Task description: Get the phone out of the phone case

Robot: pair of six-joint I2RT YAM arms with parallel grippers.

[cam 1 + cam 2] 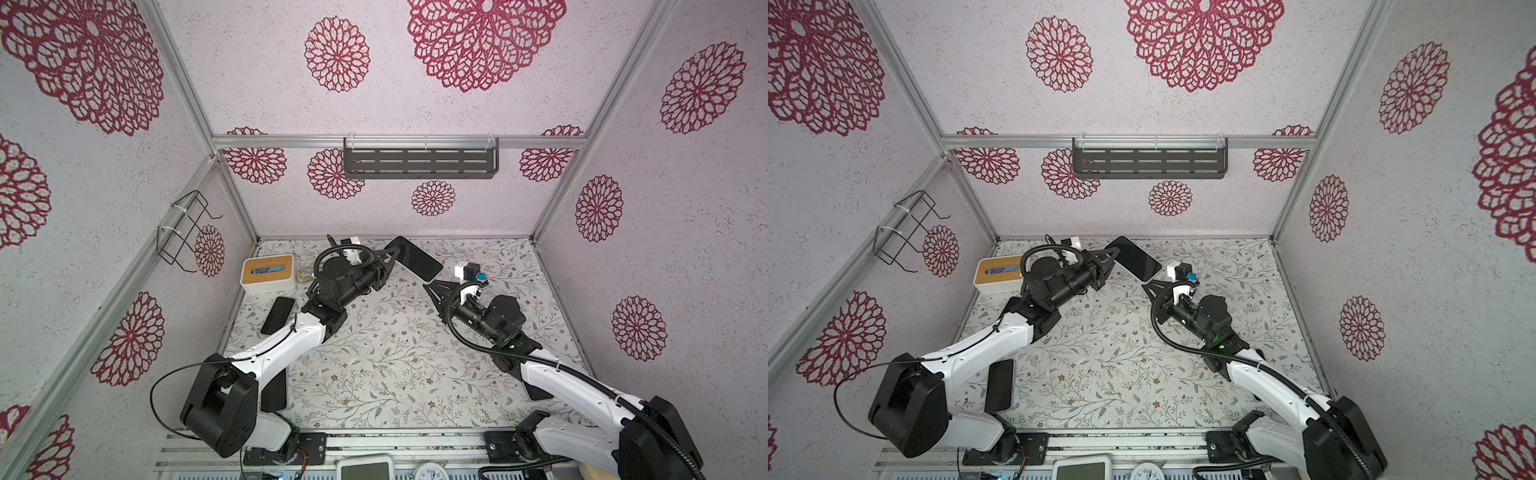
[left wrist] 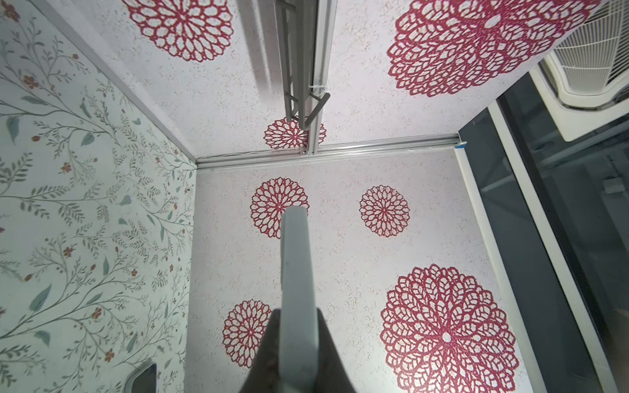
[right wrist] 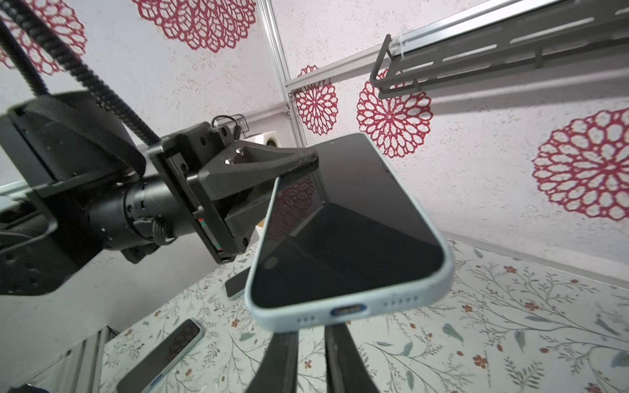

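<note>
**Phone still fully in its case; removal not yet achieved.**
The left gripper is clamped on the pale blue phone case near its far end, holding it clear of the table with the phone seated inside. The right gripper, fingers narrowly parted and empty, sits just beneath the port end.

Near left base: left arm slants far and rightward, white link up to a black wrist. The left end effector points right at the far middle, jaws clamped tight on the edge of the phone case, carried in the air. Near right base: right arm reaches far and left. The right end effector aims far-left, tips right at the case's near end, contact unclear, fingers a narrow gap apart, nothing between
</note>
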